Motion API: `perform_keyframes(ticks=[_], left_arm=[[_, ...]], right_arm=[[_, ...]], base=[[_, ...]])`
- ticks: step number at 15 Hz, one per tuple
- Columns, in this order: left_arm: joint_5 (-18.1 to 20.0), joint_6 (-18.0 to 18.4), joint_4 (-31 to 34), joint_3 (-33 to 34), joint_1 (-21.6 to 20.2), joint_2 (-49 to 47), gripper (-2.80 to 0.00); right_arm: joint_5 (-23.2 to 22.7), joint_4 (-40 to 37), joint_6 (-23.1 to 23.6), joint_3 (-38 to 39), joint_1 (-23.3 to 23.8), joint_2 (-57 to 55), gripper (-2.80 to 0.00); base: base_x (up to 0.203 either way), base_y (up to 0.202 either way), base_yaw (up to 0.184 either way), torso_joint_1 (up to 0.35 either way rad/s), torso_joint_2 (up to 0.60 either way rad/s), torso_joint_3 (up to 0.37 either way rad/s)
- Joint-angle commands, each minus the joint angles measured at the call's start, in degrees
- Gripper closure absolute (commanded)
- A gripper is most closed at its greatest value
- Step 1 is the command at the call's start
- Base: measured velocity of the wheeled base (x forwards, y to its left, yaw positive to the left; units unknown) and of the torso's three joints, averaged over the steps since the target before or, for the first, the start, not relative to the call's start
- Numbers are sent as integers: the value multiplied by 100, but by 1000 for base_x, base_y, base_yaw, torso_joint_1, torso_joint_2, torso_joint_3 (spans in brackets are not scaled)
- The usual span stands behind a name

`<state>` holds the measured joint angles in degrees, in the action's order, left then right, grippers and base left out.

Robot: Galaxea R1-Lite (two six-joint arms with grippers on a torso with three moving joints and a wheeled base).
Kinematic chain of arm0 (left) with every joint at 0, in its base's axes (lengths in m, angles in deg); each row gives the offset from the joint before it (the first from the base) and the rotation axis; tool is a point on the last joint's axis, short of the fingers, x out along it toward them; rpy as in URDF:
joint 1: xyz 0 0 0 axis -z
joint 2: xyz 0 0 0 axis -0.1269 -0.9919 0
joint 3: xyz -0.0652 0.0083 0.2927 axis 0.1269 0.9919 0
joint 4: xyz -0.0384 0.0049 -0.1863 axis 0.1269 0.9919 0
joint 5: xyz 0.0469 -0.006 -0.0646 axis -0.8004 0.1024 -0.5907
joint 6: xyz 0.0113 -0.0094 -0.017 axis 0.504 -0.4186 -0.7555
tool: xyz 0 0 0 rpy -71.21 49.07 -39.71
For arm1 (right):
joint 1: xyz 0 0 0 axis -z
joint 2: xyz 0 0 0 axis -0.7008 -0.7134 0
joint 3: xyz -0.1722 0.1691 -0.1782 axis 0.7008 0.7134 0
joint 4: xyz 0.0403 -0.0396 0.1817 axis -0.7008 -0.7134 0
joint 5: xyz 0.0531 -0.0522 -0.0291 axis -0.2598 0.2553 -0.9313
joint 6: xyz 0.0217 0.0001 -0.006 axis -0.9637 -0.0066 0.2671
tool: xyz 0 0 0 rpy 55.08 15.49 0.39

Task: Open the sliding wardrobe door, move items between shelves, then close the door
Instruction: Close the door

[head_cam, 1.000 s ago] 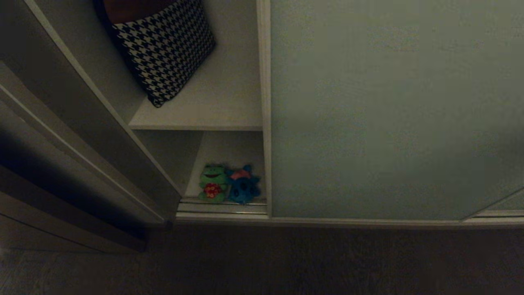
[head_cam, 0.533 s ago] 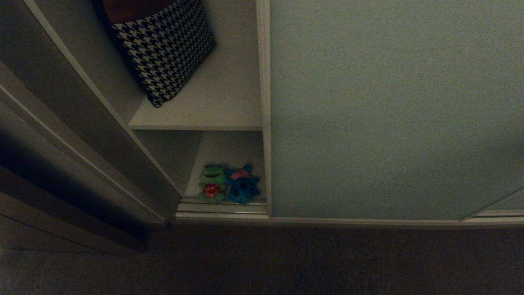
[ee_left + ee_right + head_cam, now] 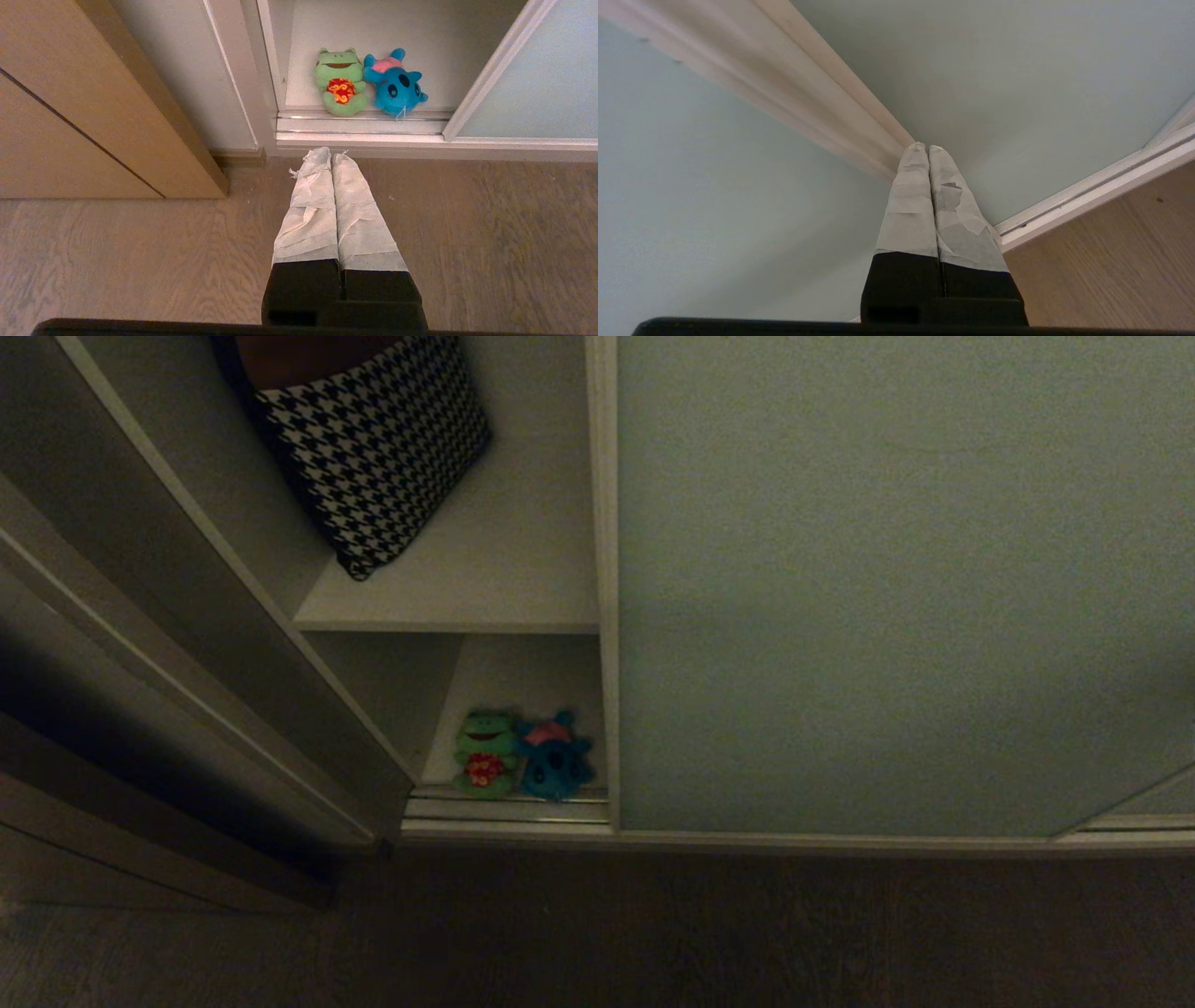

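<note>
Right gripper (image 3: 928, 148) closed, tips at sliding wardrobe door (image 3: 1017, 70) frame; left gripper (image 3: 331, 153) closed; no writing legible.

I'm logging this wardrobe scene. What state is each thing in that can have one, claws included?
Sliding wardrobe door: slid aside, left compartment exposed.
Blue plush toy: lying on the bottom shelf, against the frog.
Green frog plush: lying at the front edge.
Houndstooth cushion: leaning on the upper shelf.
Left claw: shut, empty, above the floor.
Right claw: shut, empty, at the door's frame.
</note>
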<state>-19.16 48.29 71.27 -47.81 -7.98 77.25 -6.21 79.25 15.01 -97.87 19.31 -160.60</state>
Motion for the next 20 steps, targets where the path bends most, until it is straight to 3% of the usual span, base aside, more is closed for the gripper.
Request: perform_keyframes(ticks=[1,11,20], left_arm=[[0,1,-3,-1,-2,-8,0],[0,1,-3,5,-2,-8,0],[0,1,-2,1,-2,-8,0]], right_arm=[[-25,64,-6,-5,0,-90,0],[-8,288,-5,-5,-263,-407,0],[14,247,-29,297,-436,-29,0]], base=[[0,0,0,0,0,0],[0,0,0,0,0,0],[0,0,0,0,0,0]])
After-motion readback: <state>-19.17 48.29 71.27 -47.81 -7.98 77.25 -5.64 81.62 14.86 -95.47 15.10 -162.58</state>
